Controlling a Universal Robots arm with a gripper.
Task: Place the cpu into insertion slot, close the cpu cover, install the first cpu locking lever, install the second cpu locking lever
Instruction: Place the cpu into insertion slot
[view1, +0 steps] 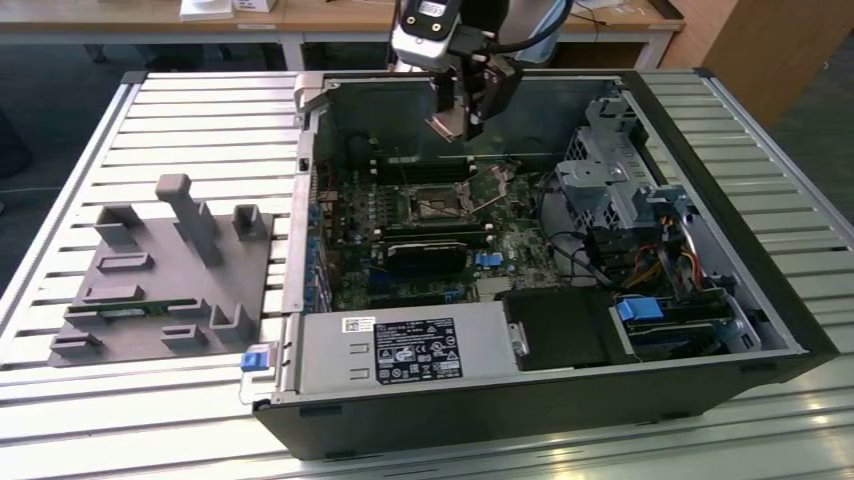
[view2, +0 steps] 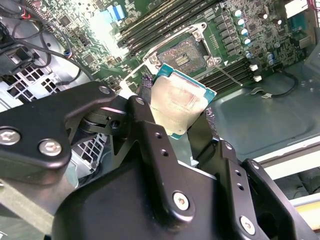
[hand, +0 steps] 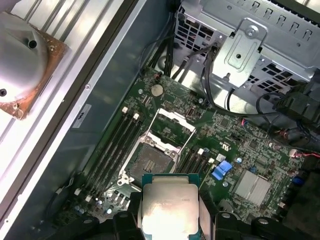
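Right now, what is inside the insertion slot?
The insertion slot holds no chip: bare gold-grey contacts, cpu cover raised. The cpu sits in the end effector above. In the second wrist view it hides one slot corner.

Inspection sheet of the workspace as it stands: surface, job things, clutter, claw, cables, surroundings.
Surface: slatted metal table; open PC case lies on it.
Job's things: cpu held above the motherboard, not seated; slot empty; cover flipped open.
Clutter: grey fixture on the table at the exterior view's left, outside the case.
Claw: claw shut on the cpu's edges, over the case.
Cables: black bundle by the drive cage; coloured wires at the exterior view's right, apart from the slot.
Surroundings: wooden desk behind the table.
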